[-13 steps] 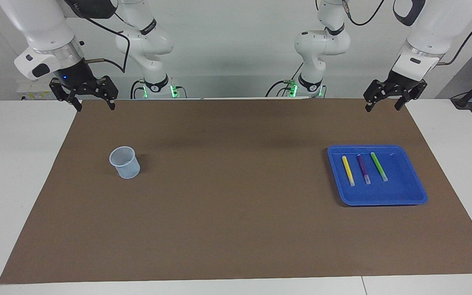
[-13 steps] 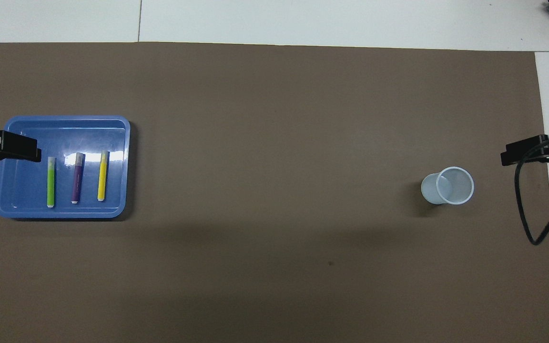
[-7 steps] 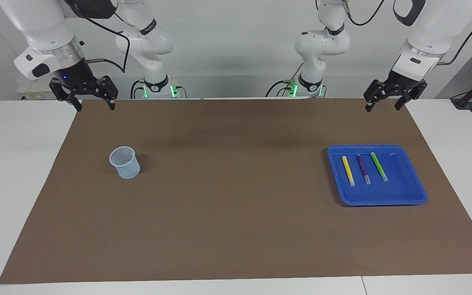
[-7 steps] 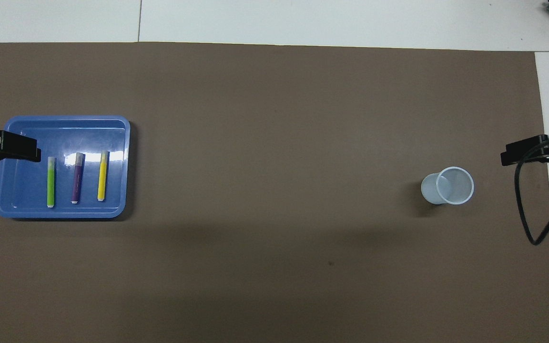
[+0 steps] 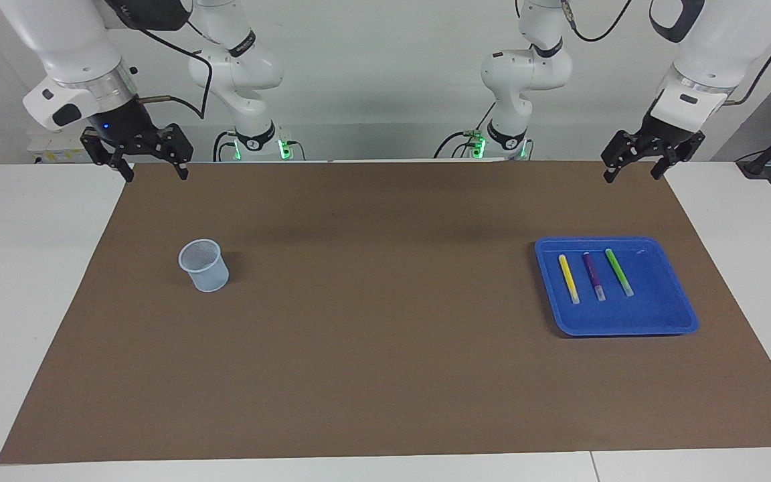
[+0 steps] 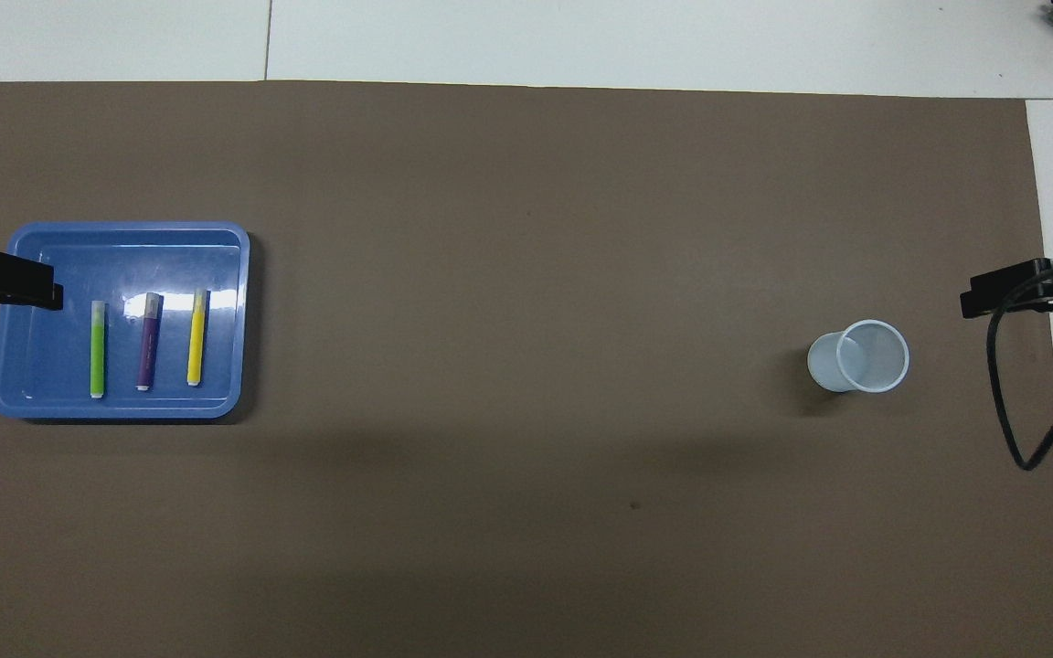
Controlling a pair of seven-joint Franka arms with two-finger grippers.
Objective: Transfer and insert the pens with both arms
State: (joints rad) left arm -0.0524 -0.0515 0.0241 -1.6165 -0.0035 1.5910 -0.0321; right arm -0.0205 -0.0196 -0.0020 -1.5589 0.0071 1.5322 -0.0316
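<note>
Three pens (image 5: pixel 595 275) lie in blue tray (image 5: pixel 660 314), lower right of facing view. Left gripper (image 5: pixel 632 167) and right gripper (image 5: pixel 152 165) hang open, top corners. No legible writing.

Even, bright overhead light, both views sharp; white glare patch on the blue tray (image 6: pixel 216 265) floor in the overhead view, short soft shadow beside the cup (image 5: pixel 205 266), broad faint shadow bands across the brown mat (image 5: pixel 385 375) on the tabletop (image 5: pixel 37 281).

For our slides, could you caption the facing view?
Both open grippers raised; three pens in tray.
</note>
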